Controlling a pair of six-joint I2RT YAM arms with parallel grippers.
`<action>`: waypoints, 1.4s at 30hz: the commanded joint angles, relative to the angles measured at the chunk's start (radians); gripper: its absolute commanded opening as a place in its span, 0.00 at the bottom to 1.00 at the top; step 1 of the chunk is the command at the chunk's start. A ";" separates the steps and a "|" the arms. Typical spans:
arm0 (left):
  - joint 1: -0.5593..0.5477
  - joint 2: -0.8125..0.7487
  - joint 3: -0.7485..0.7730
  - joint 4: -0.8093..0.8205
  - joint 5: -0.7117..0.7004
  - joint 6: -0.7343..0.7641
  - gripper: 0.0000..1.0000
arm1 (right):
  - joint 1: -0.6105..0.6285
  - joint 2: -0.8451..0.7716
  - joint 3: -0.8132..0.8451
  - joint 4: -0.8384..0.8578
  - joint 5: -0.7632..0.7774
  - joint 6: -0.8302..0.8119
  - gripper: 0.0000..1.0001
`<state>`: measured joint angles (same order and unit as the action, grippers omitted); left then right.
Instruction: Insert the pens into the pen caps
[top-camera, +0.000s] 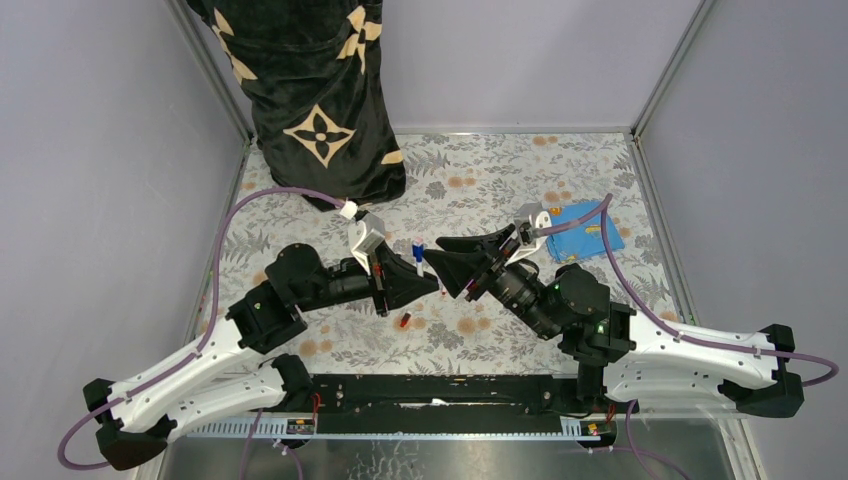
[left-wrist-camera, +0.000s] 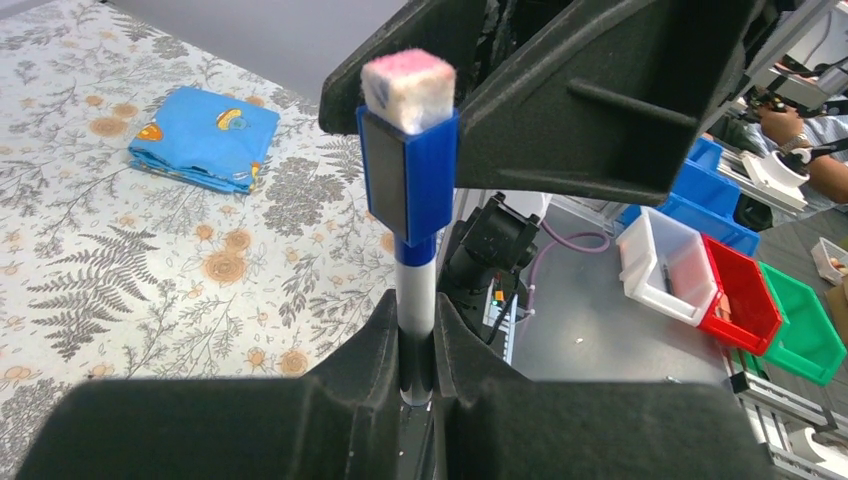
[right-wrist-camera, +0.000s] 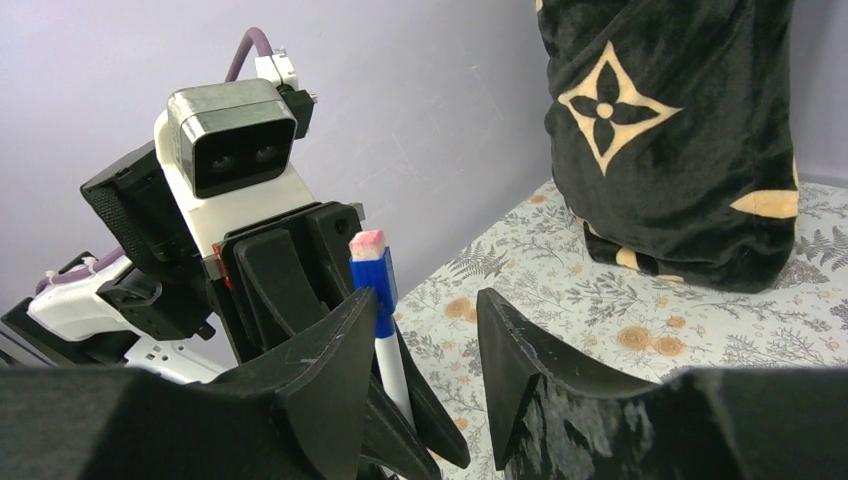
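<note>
My left gripper is shut on the white barrel of a pen, which stands upright between its fingers. A blue pen cap with a pink-white felt top sits on the pen's upper end. From above, this pen rises just beyond the left gripper, with the right gripper facing it closely. In the right wrist view the right gripper is open and holds nothing. The capped pen stands just behind its left finger. A small red cap-like piece lies on the table below the grippers.
A folded blue cloth lies at the back right of the floral tabletop. A black blanket with gold flower marks hangs at the back left. Grey walls close both sides. Coloured bins stand beyond the near edge.
</note>
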<state>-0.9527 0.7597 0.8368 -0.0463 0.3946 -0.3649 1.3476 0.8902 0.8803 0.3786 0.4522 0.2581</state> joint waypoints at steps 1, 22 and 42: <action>-0.001 -0.018 -0.014 -0.012 -0.104 -0.005 0.00 | 0.005 -0.021 0.009 0.001 0.036 0.001 0.49; 0.178 0.296 0.044 -0.604 -0.560 0.014 0.00 | 0.005 -0.170 -0.094 -0.675 0.197 0.272 0.50; 0.377 0.791 0.135 -0.524 -0.612 0.229 0.00 | -0.254 0.006 -0.279 -0.723 -0.319 0.396 0.60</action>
<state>-0.5968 1.5204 0.9352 -0.6304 -0.2173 -0.1806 1.1015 0.8917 0.5900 -0.4225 0.2417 0.6495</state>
